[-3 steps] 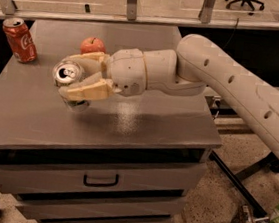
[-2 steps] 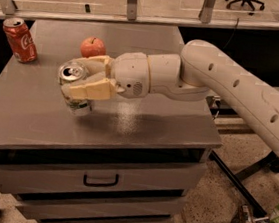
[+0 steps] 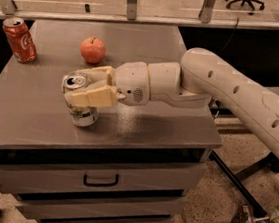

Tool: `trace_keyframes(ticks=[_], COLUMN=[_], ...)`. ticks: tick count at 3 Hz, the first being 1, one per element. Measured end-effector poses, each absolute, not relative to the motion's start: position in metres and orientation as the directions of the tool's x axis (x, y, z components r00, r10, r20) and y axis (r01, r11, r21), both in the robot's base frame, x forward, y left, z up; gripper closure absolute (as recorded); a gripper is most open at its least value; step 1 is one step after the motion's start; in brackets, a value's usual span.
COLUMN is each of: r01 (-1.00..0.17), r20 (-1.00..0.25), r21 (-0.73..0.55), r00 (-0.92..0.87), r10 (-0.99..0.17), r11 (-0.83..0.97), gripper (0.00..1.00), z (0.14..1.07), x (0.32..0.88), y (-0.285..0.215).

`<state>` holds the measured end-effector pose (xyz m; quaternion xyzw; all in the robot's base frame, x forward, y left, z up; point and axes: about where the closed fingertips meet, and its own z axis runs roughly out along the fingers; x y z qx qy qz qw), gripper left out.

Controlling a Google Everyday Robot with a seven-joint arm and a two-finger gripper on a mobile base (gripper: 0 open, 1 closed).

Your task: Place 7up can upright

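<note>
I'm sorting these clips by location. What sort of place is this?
Probably an office or lab workspace: a grey drawer cabinet, a wheeled office chair behind a glass partition, and speckled hard flooring. The gripper is above the cabinet top, opening around the 7up can.

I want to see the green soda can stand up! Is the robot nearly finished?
Nearly. Done: the 7up can looks almost upright, top facing up, its bottom at the cabinet top, though slightly tilted. In hand: the gripper is opening around the can's upper half. Left: straighten it, finish letting go and pull away so it stands alone.
</note>
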<state>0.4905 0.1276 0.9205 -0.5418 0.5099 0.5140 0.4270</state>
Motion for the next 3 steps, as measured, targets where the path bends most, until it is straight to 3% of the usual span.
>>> trace_keyframes(ticks=[1, 2, 3], r01=[-0.991, -0.99, -0.99], r20=[-0.992, -0.992, -0.992], r21=[0.066, 0.064, 0.064], r00=[-0.052, -0.049, -0.049], r10=[-0.114, -0.114, -0.114], r11=[-0.119, -0.127, -0.127], gripper=[0.33, 0.0, 0.0], z=[0.921, 0.9222, 0.9222], x=[0.4895, 0.4869, 0.4869], y=[0.1292, 0.1331, 0.1332])
